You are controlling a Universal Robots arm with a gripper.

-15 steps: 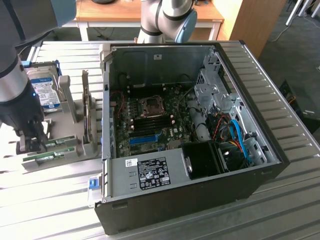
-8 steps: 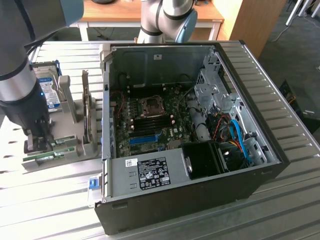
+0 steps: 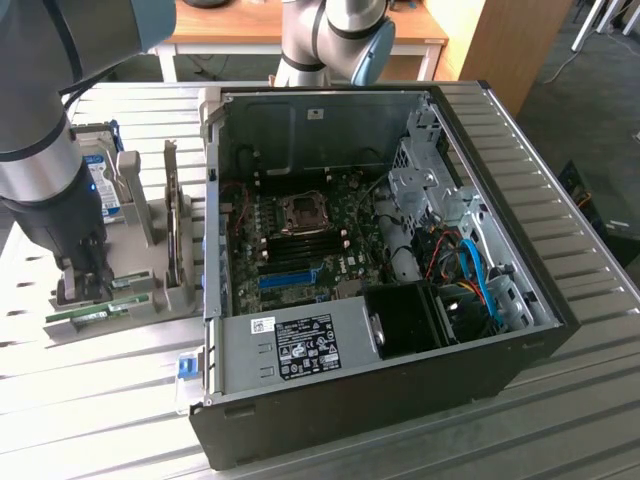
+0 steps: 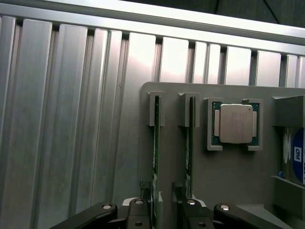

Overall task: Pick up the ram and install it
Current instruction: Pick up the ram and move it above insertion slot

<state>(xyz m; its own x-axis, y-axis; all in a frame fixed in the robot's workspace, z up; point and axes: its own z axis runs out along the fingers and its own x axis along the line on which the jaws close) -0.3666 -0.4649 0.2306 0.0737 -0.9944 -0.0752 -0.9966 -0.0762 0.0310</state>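
Ram sits on edge in the grey holder, 9 o'clock of the case in the exterior view. Your gripper is spread astride one end, with the long axis parallel to the jaws. Twin stick is just outside.

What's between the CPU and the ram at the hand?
The twin stick stands on edge between the ram and the CPU, touching neither. The wrist view shows it.
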